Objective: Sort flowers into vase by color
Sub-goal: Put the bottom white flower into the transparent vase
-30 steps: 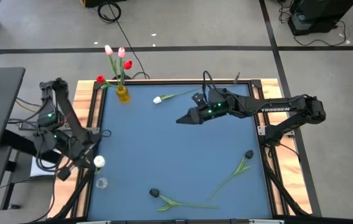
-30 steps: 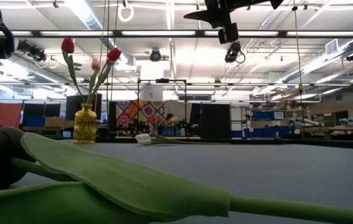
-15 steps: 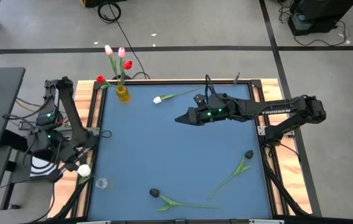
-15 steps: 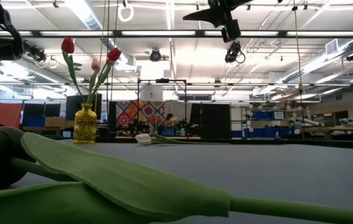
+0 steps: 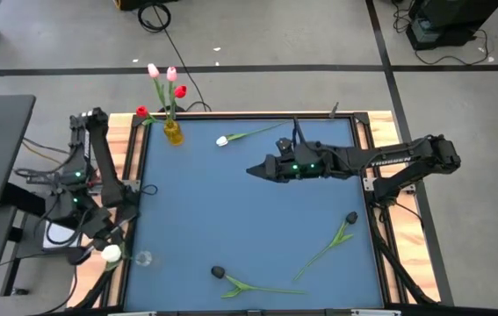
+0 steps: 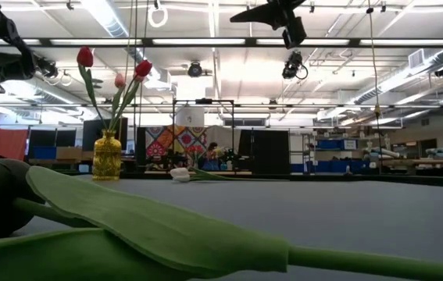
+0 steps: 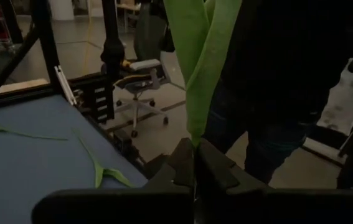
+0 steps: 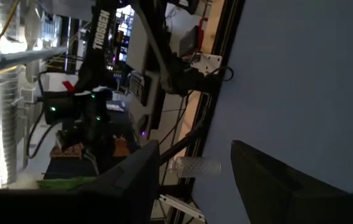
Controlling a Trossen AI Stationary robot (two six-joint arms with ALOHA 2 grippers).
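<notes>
My left gripper (image 5: 101, 243) is at the table's near left corner, shut on a white tulip whose head (image 5: 111, 254) shows just beside a small clear vase (image 5: 143, 259). My right gripper (image 5: 253, 169) hovers open above the table's far middle. A yellow vase (image 5: 173, 132) at the far left corner holds pink and red tulips (image 5: 169, 79). Another white tulip (image 5: 222, 140) lies flat near it. Two black tulips (image 5: 351, 218) (image 5: 218, 273) lie on the near half of the blue table. My left gripper pinches the white tulip's green stem (image 7: 194, 142) between its two shut fingers, where the long leaves (image 7: 201, 50) begin. The leaves run straight on away from the fingertips. The flower is lifted clear of the table, and its head does not show in the wrist view.
The blue table top (image 5: 249, 219) has a wooden and black frame (image 5: 130, 175) round it. A desk with cables stands left of the table. The near black tulip's head and leaf (image 6: 151, 226) fill the low view's foreground. The table's middle holds nothing.
My left gripper has carried the white tulip toward the table's near edge and a little left, so its head now sits just left of the clear vase. My right gripper has stayed about where it was.
</notes>
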